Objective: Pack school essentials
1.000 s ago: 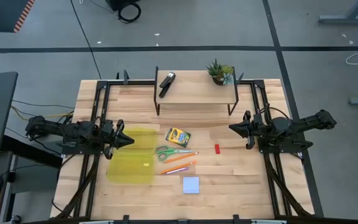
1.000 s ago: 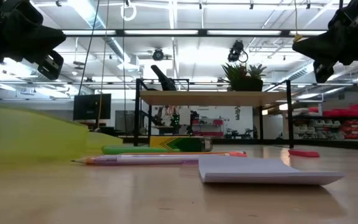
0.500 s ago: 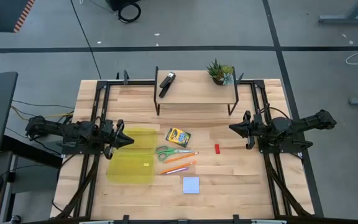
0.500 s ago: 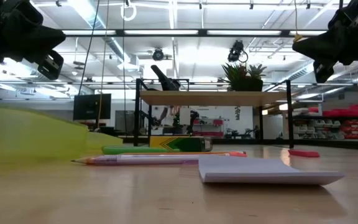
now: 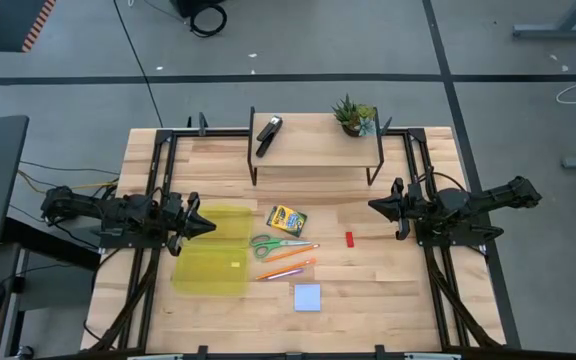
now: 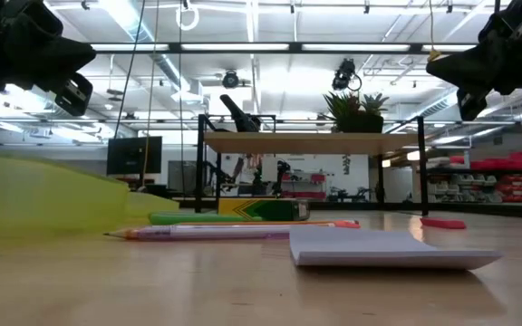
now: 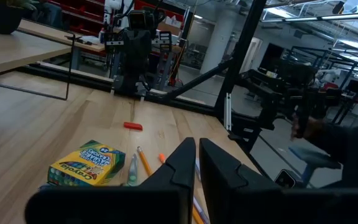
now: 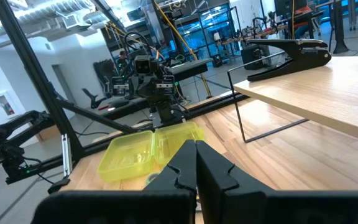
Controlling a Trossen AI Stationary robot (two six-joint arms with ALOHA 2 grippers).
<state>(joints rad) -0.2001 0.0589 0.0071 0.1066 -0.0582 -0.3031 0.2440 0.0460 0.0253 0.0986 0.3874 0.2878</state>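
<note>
The school essentials lie loose mid-table: a yellow-green crayon box (image 5: 286, 219), green-handled scissors (image 5: 271, 245), orange pencils (image 5: 288, 268), a tiny red block (image 5: 349, 238) and a pale blue note pad (image 5: 307, 297). Left of them, an open yellow see-through case (image 5: 211, 258) rests flat on the wood. My left gripper (image 5: 211, 226) is shut and hovers level above the case's far half, holding nothing. My right gripper (image 5: 374, 207) is shut and hovers level at the right, pointing left across the table, also holding nothing. The left wrist view shows the crayon box (image 7: 89, 165) and red block (image 7: 133, 126) ahead.
A low wooden shelf (image 5: 318, 150) on black wire legs stands at the table's far side. It carries a black stapler (image 5: 268, 133) and a small potted plant (image 5: 353, 116). Black frame rails (image 5: 158, 180) run along the table's left and right sides.
</note>
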